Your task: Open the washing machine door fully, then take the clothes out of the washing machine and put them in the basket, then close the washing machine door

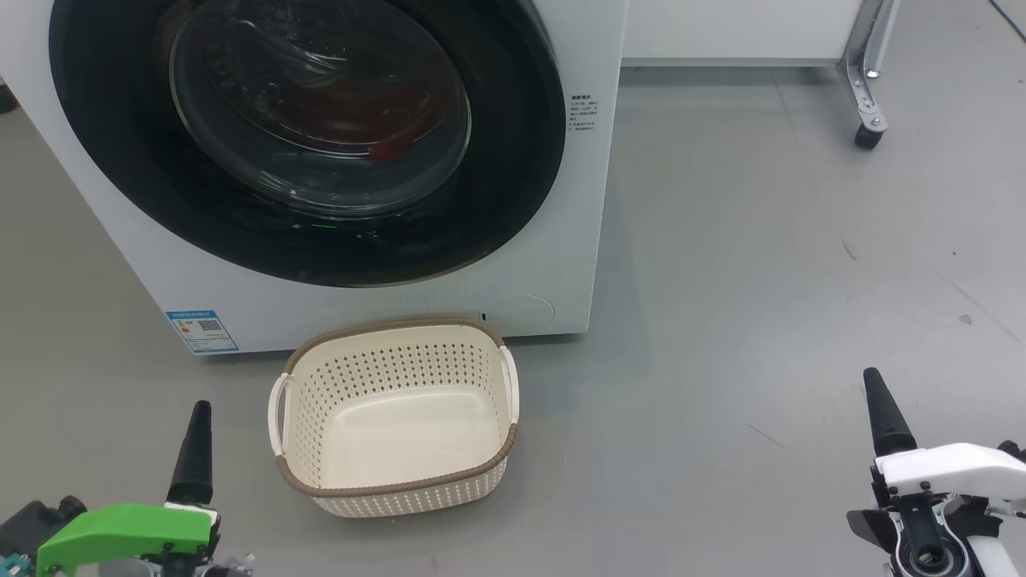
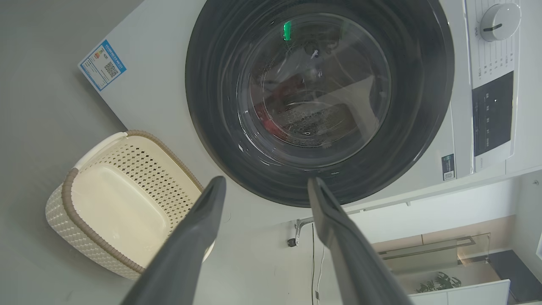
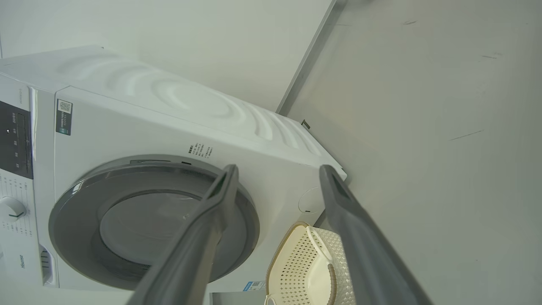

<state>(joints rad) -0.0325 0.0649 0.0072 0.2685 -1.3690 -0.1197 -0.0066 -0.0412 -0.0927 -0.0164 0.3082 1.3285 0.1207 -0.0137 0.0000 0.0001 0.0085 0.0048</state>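
The left tool (image 2: 266, 182) has two long, dark grey tapered fingers (image 2: 186, 250), and its wrist wears a bright green cover (image 1: 124, 533). The right tool (image 3: 279, 169) has the same dark fingers, with a white cover (image 1: 950, 463) dotted with small black screws above a round black joint (image 1: 930, 558).

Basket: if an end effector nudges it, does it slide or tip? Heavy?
Probably light: the basket is empty, perforated plastic. It likely slides rather than tips, since it sits low and wide on the smooth grey floor. Walls may flex if pinched; the white side handles look firmer.
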